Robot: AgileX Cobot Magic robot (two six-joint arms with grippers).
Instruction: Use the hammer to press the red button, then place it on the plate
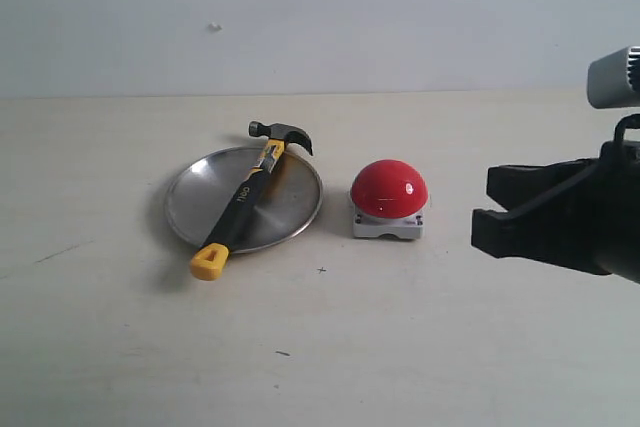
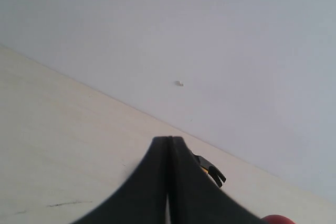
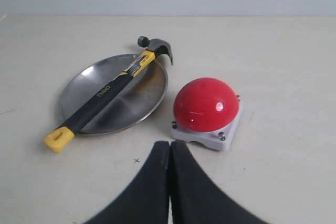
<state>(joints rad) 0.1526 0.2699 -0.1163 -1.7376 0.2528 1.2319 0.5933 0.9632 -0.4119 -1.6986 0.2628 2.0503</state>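
The hammer [image 1: 245,197] lies slantwise across the silver plate [image 1: 295,202], dark head past the far rim, yellow end cap over the near-left rim. Just right of the plate sits the red button [image 1: 389,189] on its grey-white base. My right gripper [image 1: 482,209] hovers to the right of the button, apart from it. The right wrist view shows this gripper [image 3: 169,142] shut and empty, with the button [image 3: 206,103], hammer [image 3: 105,95] and plate [image 3: 144,103] beyond it. My left gripper [image 2: 169,139] is shut and empty; the hammer's claw [image 2: 212,171] peeks past it.
A pale wall [image 1: 320,17] rises behind the beige table [image 1: 320,347]. A small cross mark [image 1: 321,270] and a dark speck [image 1: 283,353] lie on the table in front of the plate and button. The left arm is outside the exterior view.
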